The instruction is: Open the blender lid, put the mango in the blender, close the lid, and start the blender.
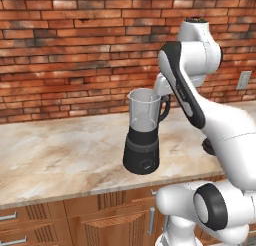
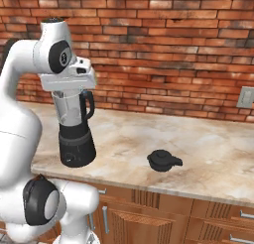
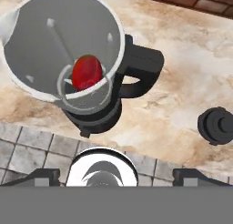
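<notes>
The blender (image 1: 142,140) stands on the marble counter near its front edge, its clear jar open at the top with no cap on it. Down inside the jar lies the dark-red mango (image 3: 86,72), resting at the bottom. The black blender lid (image 2: 163,160) lies on the counter, apart from the blender (image 2: 75,139) and to its right; it also shows in the hand view as a lid (image 3: 218,125) at the right edge. My gripper (image 3: 117,175) hovers above the jar's mouth, open, its fingertips (image 3: 43,175) spread wide with nothing between them.
A brick wall runs behind the counter (image 1: 60,155), with a grey outlet (image 2: 246,96) at the right. Wooden drawers and cabinet doors (image 2: 149,218) sit below the counter's front edge. My arm's upper links (image 1: 190,85) rise right of the blender.
</notes>
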Controlling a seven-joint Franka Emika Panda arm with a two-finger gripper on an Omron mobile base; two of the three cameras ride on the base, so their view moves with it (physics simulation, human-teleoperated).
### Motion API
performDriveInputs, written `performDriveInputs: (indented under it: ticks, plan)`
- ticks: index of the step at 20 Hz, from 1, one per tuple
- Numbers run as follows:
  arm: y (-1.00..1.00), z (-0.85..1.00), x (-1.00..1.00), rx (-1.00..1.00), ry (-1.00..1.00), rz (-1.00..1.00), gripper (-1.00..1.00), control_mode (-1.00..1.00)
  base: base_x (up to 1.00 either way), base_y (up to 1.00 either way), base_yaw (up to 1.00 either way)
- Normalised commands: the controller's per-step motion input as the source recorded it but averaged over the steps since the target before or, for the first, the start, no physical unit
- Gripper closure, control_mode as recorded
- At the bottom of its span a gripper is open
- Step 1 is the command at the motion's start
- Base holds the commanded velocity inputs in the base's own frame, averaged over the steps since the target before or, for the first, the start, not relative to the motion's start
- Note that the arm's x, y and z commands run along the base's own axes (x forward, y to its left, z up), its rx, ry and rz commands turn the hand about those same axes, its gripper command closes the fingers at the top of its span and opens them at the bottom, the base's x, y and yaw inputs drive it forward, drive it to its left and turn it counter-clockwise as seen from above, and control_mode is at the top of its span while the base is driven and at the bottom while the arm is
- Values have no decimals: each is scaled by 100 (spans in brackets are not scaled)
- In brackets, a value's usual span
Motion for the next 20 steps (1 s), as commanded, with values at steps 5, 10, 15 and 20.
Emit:
performDriveInputs:
  ticks: [5,10,15,20]
  plan:
    - [-96,-54,-52,0,0,-6,-100,-100,0,0,0]
    - [-80,-62,-3,-3,9,-2,-100,-100,0,0,0]
    - [-96,-47,-3,1,6,0,-100,-100,0,0,0]
    - [-83,-18,0,11,9,-2,-100,-100,0,0,0]
